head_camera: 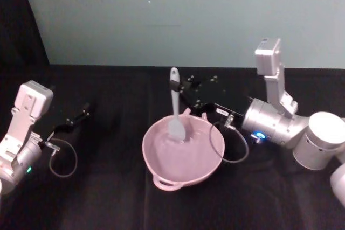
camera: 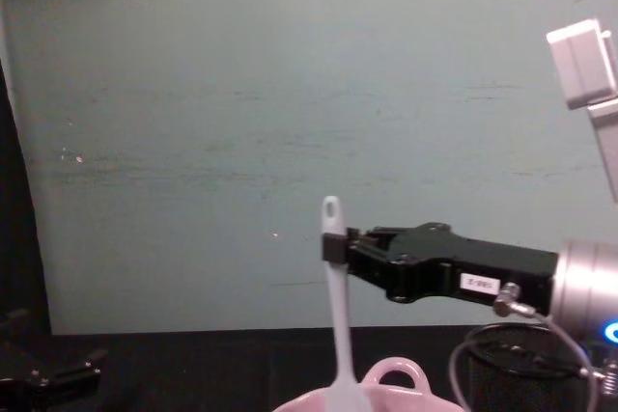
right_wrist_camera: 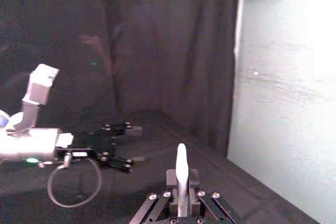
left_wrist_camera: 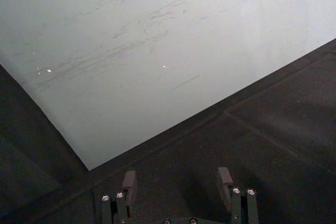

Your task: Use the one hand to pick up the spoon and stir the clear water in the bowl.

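The pale pink bowl (head_camera: 146, 149) sits mid-table with clear water in it; its loop handle (camera: 394, 373) shows in the chest view. The white spoon (head_camera: 176, 114) stands nearly upright, its head down in the water. My right gripper (head_camera: 175, 85) reaches in from the right and is shut on the spoon's handle just below the oval hole (camera: 331, 207). In the right wrist view the handle (right_wrist_camera: 181, 169) rises between the closed fingers. My left gripper (head_camera: 81, 112) rests low at the table's left, away from the bowl, open with nothing between its fingers (left_wrist_camera: 224, 177).
A black wire-mesh cup (camera: 512, 378) stands right of the bowl, under the right wrist. A pale green wall (head_camera: 172, 14) runs along the table's back edge. Cable loops (head_camera: 232, 144) hang from the right wrist near the bowl's rim. Black cloth covers the table (head_camera: 108, 197).
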### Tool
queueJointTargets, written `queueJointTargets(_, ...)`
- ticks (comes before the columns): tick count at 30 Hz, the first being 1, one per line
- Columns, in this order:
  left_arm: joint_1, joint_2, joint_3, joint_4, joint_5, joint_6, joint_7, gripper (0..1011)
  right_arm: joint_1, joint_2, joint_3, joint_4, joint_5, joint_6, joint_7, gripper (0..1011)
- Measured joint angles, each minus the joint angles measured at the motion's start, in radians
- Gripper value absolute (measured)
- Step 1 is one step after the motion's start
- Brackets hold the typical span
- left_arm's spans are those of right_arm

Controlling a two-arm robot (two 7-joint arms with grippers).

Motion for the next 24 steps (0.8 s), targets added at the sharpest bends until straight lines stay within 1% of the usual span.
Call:
queueJointTargets(4, 0.0, 0.0, 0.0, 0.0, 0.0, 0.0, 0.0, 1005, -0.015, 0.019, 0.022, -0.012, 0.0, -0.003, -0.015, 123)
queueJointTargets(5, 0.0, 0.0, 0.0, 0.0, 0.0, 0.0, 0.0, 1005, -0.024, 0.029, 0.031, -0.02, 0.0, -0.003, -0.021, 123)
queueJointTargets(7, 0.0, 0.0, 0.0, 0.0, 0.0, 0.0, 0.0, 1005, -0.029, 0.034, 0.035, -0.026, 0.0, -0.003, -0.023, 123)
queueJointTargets(9, 0.0, 0.0, 0.0, 0.0, 0.0, 0.0, 0.0, 1005, -0.053, 0.059, 0.051, -0.059, 0.002, 0.005, -0.031, 123)
queueJointTargets(11, 0.0, 0.0, 0.0, 0.0, 0.0, 0.0, 0.0, 1005, -0.067, 0.072, 0.059, -0.078, 0.005, 0.01, -0.036, 123)
queueJointTargets(13, 0.0, 0.0, 0.0, 0.0, 0.0, 0.0, 0.0, 1005, -0.093, 0.092, 0.071, -0.112, 0.01, 0.019, -0.04, 123)
queueJointTargets(18, 0.0, 0.0, 0.0, 0.0, 0.0, 0.0, 0.0, 1005, -0.143, 0.121, 0.079, -0.18, 0.027, 0.031, -0.037, 123)
queueJointTargets(19, 0.0, 0.0, 0.0, 0.0, 0.0, 0.0, 0.0, 1005, -0.143, 0.121, 0.079, -0.18, 0.027, 0.031, -0.037, 123)
queueJointTargets(22, 0.0, 0.0, 0.0, 0.0, 0.0, 0.0, 0.0, 1005, -0.172, 0.125, 0.073, -0.215, 0.04, 0.031, -0.024, 123)
queueJointTargets(24, 0.0, 0.0, 0.0, 0.0, 0.0, 0.0, 0.0, 1005, -0.18, 0.124, 0.068, -0.224, 0.045, 0.029, -0.019, 123)
